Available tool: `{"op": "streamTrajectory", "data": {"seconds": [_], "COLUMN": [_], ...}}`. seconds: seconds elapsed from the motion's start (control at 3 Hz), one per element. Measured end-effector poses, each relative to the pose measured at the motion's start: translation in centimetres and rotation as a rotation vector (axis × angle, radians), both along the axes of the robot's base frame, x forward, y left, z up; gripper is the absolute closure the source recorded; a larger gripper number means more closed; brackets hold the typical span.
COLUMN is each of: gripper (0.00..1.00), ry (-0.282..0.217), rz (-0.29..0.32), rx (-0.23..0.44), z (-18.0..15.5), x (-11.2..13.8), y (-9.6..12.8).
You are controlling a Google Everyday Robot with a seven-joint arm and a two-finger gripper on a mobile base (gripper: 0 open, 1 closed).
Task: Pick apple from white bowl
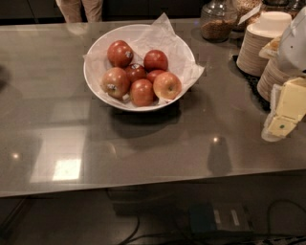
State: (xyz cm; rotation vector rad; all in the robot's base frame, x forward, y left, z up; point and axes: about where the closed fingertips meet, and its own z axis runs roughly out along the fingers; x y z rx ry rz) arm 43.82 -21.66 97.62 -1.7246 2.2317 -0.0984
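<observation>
A large white bowl lined with crumpled white paper sits on the grey counter, at the back centre. It holds several apples. The palest apple, yellow-orange with a light red blush, lies at the bowl's front right; the others are darker red. My gripper, cream-coloured, hangs at the right edge of the view, above the counter and well to the right of the bowl. It holds nothing that I can see.
Stacks of beige paper bowls and plates stand at the back right, close behind the gripper. A glass jar stands behind the bowl. A person's legs show beyond the counter. The counter's front edge runs across the lower view.
</observation>
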Motion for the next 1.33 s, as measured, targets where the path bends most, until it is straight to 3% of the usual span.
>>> {"op": "streamTrajectory", "data": {"seconds": [0.33, 0.67, 1.0, 1.33], "gripper": [0.0, 0.0, 0.0, 0.0], "ry": [-0.019, -0.064, -0.084, -0.087], "rz": [0.009, 0.048, 0.082, 0.096], "rx": [0.012, 0.089, 0.219, 0.263], "z": [0.3, 1.2, 2.4, 2.9], "x": [0.5, 2.7, 4.9, 5.2], "y": [0.6, 2.8, 5.0, 6.0]}}
